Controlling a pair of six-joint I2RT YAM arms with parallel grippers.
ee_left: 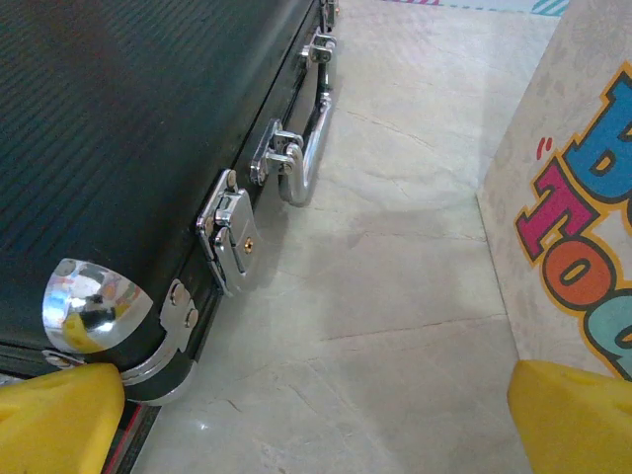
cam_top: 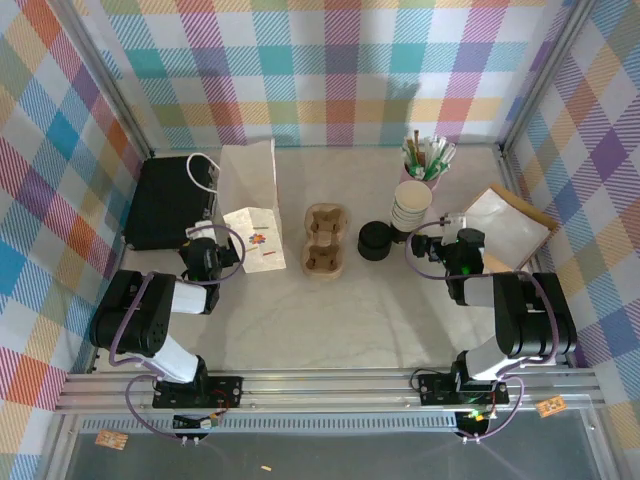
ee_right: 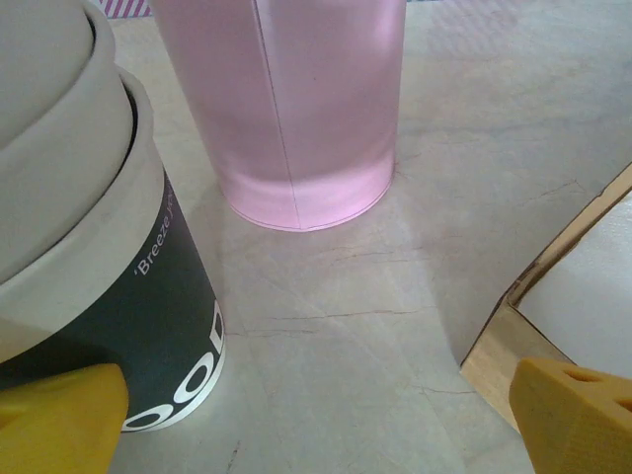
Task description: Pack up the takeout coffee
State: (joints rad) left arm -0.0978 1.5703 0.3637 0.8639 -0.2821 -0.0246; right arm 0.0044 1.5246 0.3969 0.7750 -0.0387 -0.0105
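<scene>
Yellow pads (ee_left: 59,415) at both bottom corners: your left gripper (ee_left: 316,430) is spread wide with nothing between; it points along the bare table (ee_left: 395,286) between the black case (ee_left: 118,128), upper left, and the printed paper bag (ee_left: 578,197), right edge. Your right gripper (ee_right: 316,430) is just as wide and empty; dark-printed cup stack (ee_right: 99,257) lower left, just beside one pad, contact can't be told; pink tumbler (ee_right: 296,109) top centre; brown-rimmed tray with a white bottom at right edge. Top view: cardboard carrier (cam_top: 325,240) at centre, slots look empty; black lids (cam_top: 375,240) just right of it, or possibly one lidded cup seen from above, too small to tell; so the takeout coffee is either that piece or not yet made up from stack and lids. Progress, my read: nothing packed, nothing gripped; bag stands upright, upper left of centre; all of it is left; you need a lidded cup in hand, then seated in carrier or bag.
</scene>
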